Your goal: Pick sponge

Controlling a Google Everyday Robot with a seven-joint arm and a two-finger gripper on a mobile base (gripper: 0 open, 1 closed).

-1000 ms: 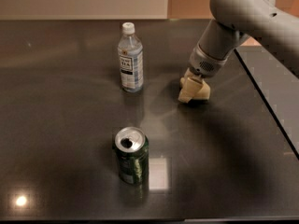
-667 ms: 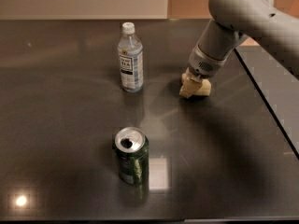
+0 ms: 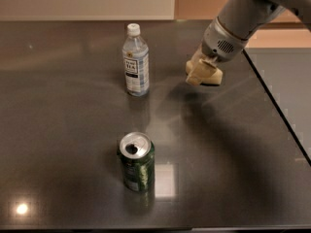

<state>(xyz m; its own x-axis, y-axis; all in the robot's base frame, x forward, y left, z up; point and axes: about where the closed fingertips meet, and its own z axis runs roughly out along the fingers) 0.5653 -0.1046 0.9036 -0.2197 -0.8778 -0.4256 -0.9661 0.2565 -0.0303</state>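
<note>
By the worktop's (image 3: pixel 73 154) far right edge the hand (image 3: pixel 200 72) is clenched on the sponge (image 3: pixel 215 76), lifting it off the table. Soft, light foam is being judged best pinched across its waist.

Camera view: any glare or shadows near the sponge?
Camera view: glare spot front-left on the table, pale square reflection beside the can; the arm's shadow darkens the table in front of the pincer, which is at the sponge, back right.
</note>
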